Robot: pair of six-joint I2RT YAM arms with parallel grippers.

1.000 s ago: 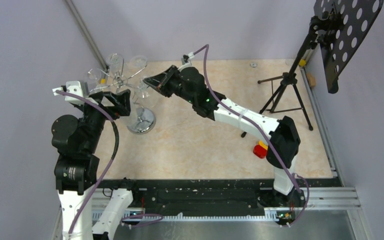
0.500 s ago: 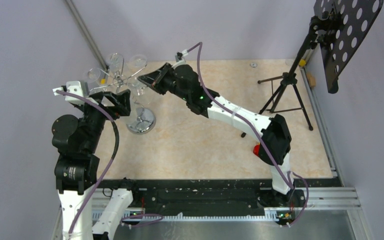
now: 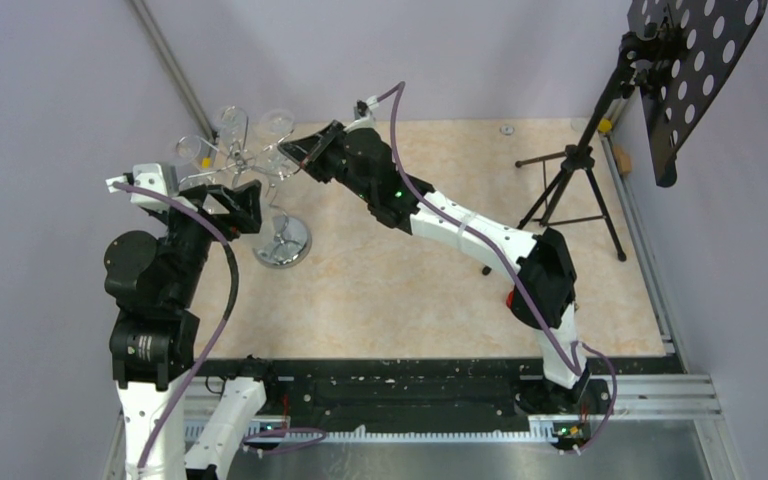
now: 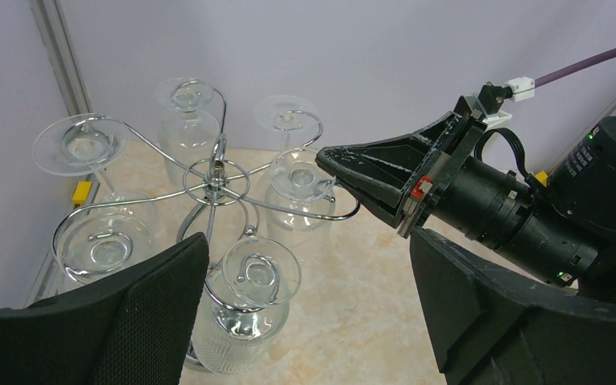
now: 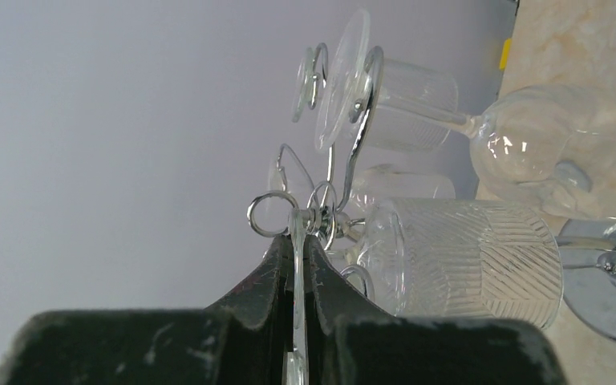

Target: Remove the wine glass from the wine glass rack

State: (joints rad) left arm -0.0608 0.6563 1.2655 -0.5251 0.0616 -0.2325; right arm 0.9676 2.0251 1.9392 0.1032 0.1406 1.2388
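1. Left gripper [image 4: 306, 249]: nearest; fingers spread wide, holding nothing, poised just in front of the rack.
2. Wine glass rack [image 4: 216, 172]: chrome, upright; glasses hang bowl-down from its curled arms.
3. Wine glass [image 4: 301, 178]: hangs in the loop facing the right arm. Right gripper [image 5: 297, 245] is pinched onto the rim of its foot.
4. Handling: draw the foot level and slowly towards the loop's open end. Lifting would likely snag the wire and rock the rack. Neighbouring glasses [image 4: 250, 273] hang close.
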